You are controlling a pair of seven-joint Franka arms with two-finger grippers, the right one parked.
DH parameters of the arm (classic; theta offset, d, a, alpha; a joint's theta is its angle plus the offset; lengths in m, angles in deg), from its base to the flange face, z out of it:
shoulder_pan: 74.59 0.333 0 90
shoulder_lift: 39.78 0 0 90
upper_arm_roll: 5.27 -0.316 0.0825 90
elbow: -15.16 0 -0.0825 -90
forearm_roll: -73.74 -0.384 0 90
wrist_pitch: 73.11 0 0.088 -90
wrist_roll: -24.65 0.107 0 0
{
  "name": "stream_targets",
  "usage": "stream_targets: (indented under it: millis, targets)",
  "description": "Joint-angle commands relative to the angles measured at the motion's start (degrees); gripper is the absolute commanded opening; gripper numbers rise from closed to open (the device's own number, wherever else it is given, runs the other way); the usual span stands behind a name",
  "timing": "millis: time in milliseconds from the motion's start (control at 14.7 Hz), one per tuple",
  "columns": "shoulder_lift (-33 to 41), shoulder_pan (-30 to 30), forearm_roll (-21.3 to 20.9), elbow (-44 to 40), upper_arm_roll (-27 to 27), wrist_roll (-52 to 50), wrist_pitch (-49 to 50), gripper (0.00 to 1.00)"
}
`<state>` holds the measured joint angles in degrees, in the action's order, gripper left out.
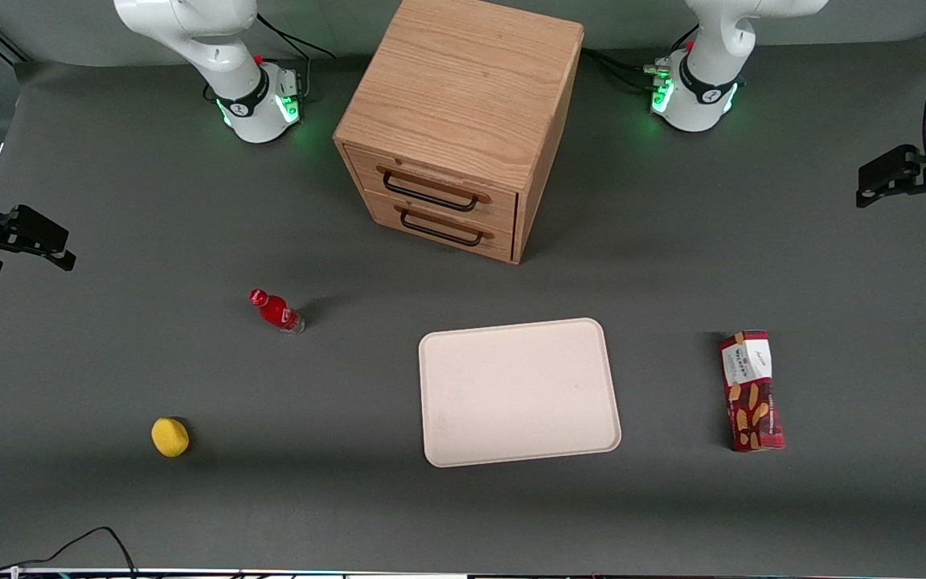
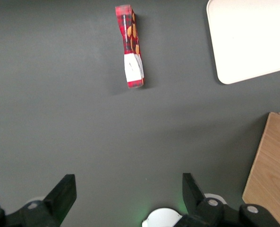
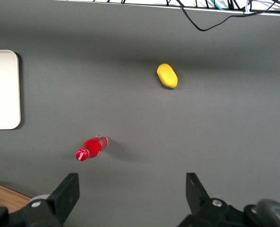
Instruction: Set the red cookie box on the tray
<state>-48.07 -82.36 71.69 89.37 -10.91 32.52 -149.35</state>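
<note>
Near the tray (image 1: 519, 392), one red cookie box (image 1: 751, 391) is lying apart; the gripper (image 2: 128, 194), fingers spread, is hovering; one bottle (image 1: 276, 310), one lemon (image 1: 170, 437) are sitting toward the parked arm's end.

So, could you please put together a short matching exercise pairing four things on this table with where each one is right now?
Things:
1. red cookie box
2. tray
3. red bottle
4. gripper

Places or states:
A. open, raised above bare table, holding nothing
B. lying flat, in front of the wooden drawer cabinet, nothing on it
C. lying on the table beside the tray, toward the working arm's end
D. on the table toward the parked arm's end, farther from the front camera than the yellow object

Pairs: 1-C, 2-B, 3-D, 4-A
</note>
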Motion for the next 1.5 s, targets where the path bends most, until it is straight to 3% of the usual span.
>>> stream_targets:
  millis: [0,748,1087,1427]
  targets:
    - [-6.45,-0.14,0.73,-0.21,-0.51,0.91,-6.96,1.0]
    - [-31.42,1.97,0.47,0.06,-0.51,1.09,-36.95,1.0]
    - [-35.91,3.29,0.64,4.01,-0.51,0.48,-44.95,1.0]
    - [-37.77,3.2,0.64,4.19,-0.33,0.03,-45.14,1.0]
